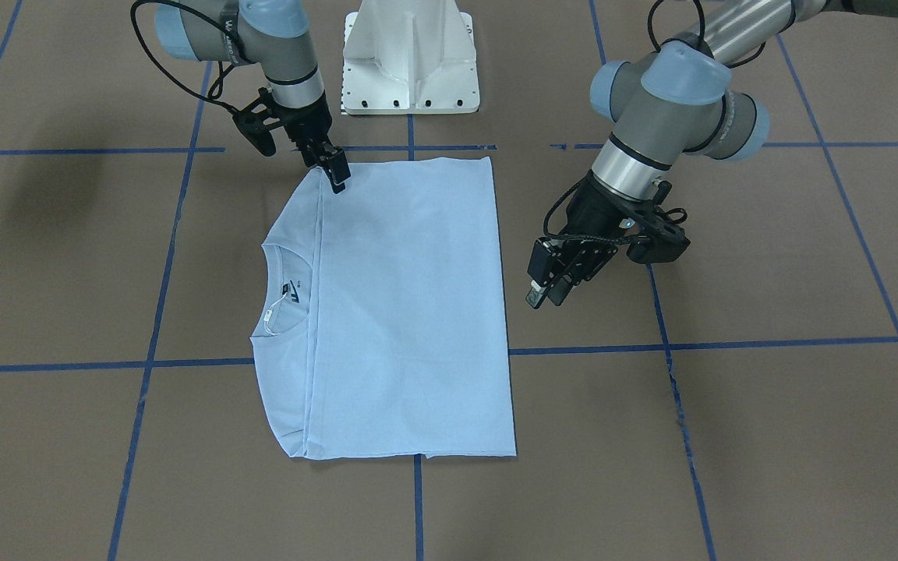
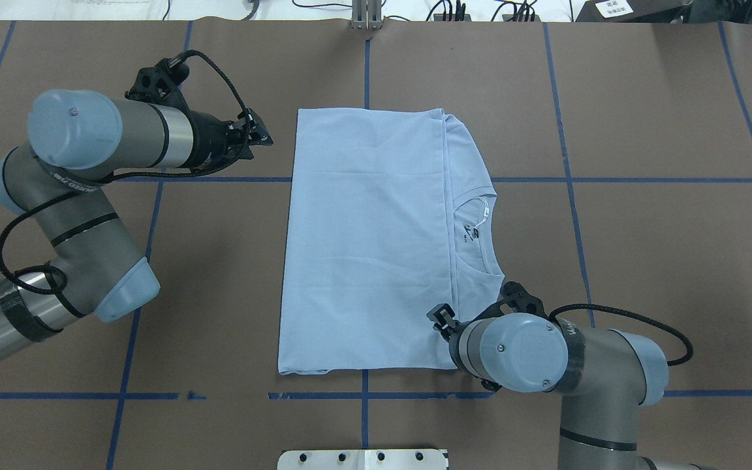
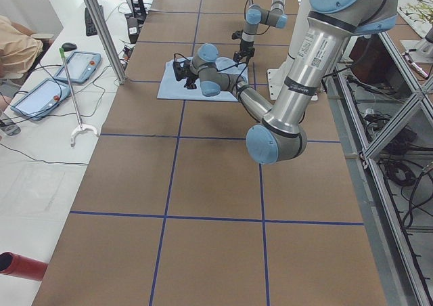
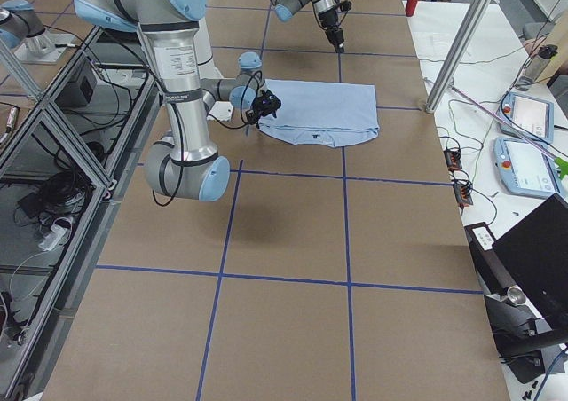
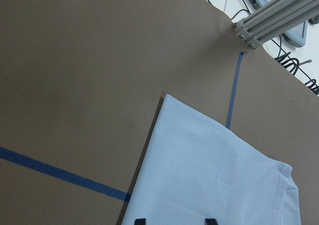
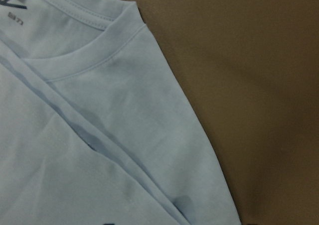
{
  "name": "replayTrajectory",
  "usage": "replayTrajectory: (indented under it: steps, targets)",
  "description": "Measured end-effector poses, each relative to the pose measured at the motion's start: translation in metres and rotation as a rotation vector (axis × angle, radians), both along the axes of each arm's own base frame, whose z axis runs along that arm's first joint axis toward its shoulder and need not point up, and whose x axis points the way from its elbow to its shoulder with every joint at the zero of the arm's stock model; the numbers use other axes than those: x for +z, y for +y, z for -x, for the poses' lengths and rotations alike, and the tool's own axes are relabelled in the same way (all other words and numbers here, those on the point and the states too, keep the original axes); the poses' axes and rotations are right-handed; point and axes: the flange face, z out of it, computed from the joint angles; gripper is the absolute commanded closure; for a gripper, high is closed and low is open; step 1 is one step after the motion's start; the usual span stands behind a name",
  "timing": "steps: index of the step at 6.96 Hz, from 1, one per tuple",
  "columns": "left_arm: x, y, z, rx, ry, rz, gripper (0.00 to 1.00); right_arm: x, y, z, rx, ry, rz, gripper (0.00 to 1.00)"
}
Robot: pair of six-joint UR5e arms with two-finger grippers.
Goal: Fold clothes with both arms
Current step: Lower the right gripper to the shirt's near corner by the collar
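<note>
Light blue short-sleeved T-shirt, folded once, lay flat on the brown bench. The right gripper sat at its collar-side corner; it was spread wide. Overhead, the left gripper hovered beside the edge opposite the collar. The left wrist view showed its fingers part open and empty. Next, I judged, both would need to pinch an edge for another fold.

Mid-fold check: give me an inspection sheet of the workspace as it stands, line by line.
Surface: brown table covering with blue tape grid.
Job's things: light blue T-shirt lies flat, folded to a rectangle. Its ribbed collar and dark neck label are exposed on the robot's right side.
Clutter: nothing seen on the table.
Grippers: left gripper is beside the shirt's edge, off the cloth, jaws open and empty. Right gripper is at the shirt's corner nearest the base; its jaws are wide open, not pinching cloth.
Cables: black cables loop at both wrists, clear of the shirt.
Surroundings: white pedestal base; handheld control tablets beyond the table's edge.
</note>
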Motion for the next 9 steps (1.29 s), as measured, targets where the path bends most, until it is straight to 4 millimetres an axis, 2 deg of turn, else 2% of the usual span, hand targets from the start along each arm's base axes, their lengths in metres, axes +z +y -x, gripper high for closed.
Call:
replayTrajectory:
  steps: [2,3,8,9]
  targets:
    - [0.000,0.000,0.000,-0.002,0.004,0.005,0.50,0.004,0.003,0.001,-0.004,0.007,0.003,0.91]
    - [0.000,0.000,0.000,-0.002,0.004,0.006,0.50,0.005,0.004,0.001,-0.005,0.007,0.003,1.00]
    - [-0.004,0.003,0.000,-0.008,0.023,0.025,0.50,-0.005,0.007,-0.007,-0.007,-0.018,0.001,1.00]
    - [-0.007,0.015,-0.003,-0.010,0.060,0.068,0.50,-0.011,0.007,-0.010,-0.009,-0.031,0.000,1.00]
